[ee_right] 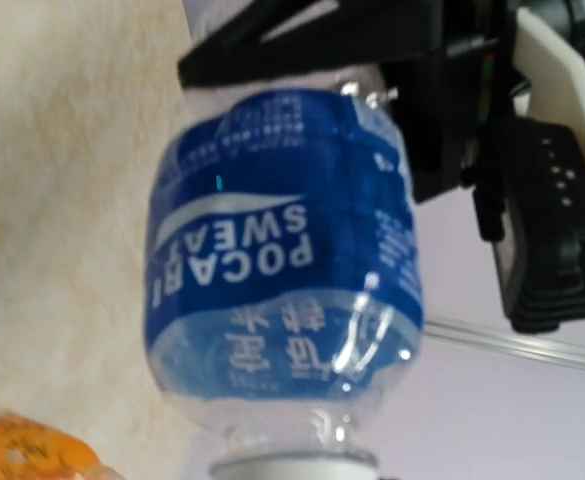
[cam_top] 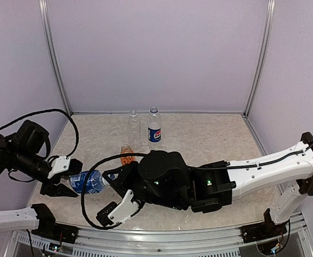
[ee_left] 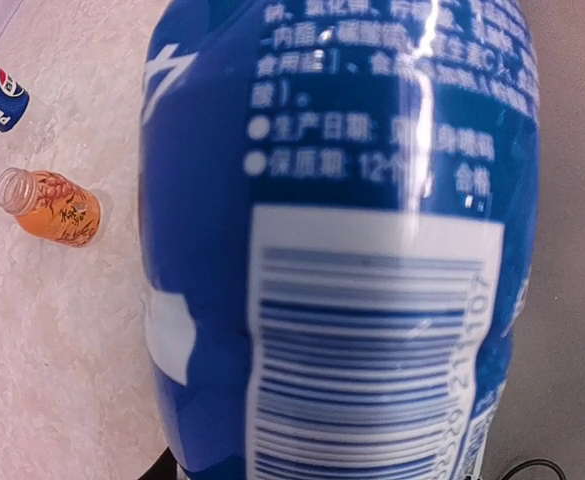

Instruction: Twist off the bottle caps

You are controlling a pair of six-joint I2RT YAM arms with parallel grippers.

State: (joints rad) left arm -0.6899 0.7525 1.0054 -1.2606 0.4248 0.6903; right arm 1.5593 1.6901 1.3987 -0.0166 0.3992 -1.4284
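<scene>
Right claw (cam_top: 108, 197): sitting nearest the front edge of the table (cam_top: 210, 139). Fingers are only slightly open and aren't gripping anything.
Pocari Sweat bottle (cam_top: 88, 182): lying sideways between my two claws, cap end pointing at the right one. It's being held well above the table.
Left claw (cam_top: 70, 181): clamping down on the base end of that bottle, blue label basically filling my wrist cam lol.
Orange bottle (cam_top: 126, 154): sitting just behind the right claw, and its neck is looking bare to me.
Clear bottle (cam_top: 134, 126): standing upright near the back wall.
Pepsi bottle (cam_top: 154, 128): standing upright just to the right of the clear one.
</scene>
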